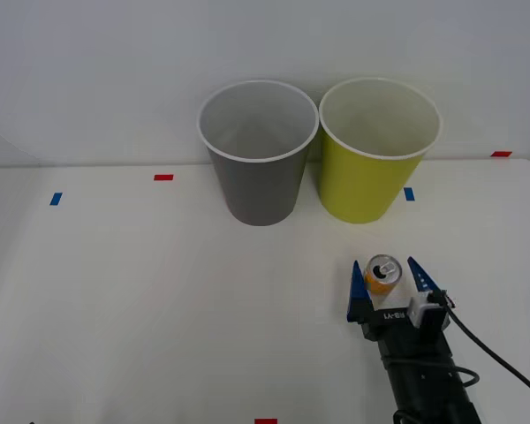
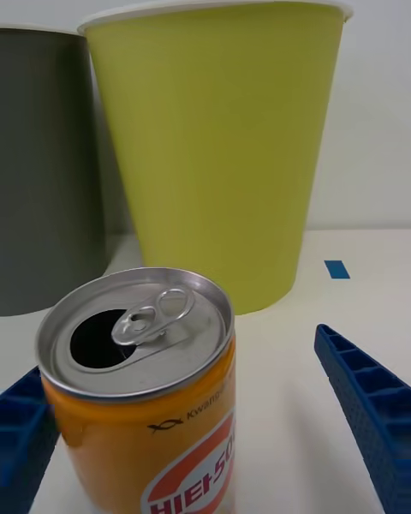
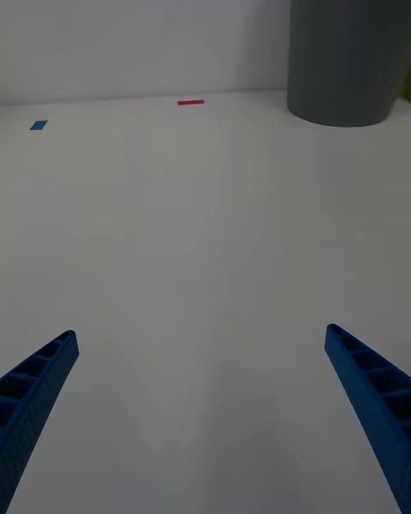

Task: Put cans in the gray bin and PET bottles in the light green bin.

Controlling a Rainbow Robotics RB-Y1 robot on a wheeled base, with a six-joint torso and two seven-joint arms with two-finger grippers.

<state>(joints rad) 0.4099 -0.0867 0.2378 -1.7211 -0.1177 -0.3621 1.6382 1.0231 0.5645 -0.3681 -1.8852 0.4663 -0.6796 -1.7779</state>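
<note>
In the lower right of the front view the right gripper (image 1: 387,279) hovers over the table (image 1: 141,300) with its blue fingers spread wide, and the can (image 1: 382,275) stands upright between them, its long axis vertical and its opened silver top facing up. In the right wrist view the can (image 2: 141,394) sits nearer one finger than the other, with a clear gap to the far one, so the jaws straddle it but do not yet pinch it. The gray bin (image 1: 258,152) stands in the upper middle of the front view, up and to the left of the can, while the light green bin (image 1: 378,148) stands directly beyond it. So the carry must angle left, past the nearer green one. The left gripper (image 3: 201,411) hangs idle, fingers wide, over bare table.
</note>
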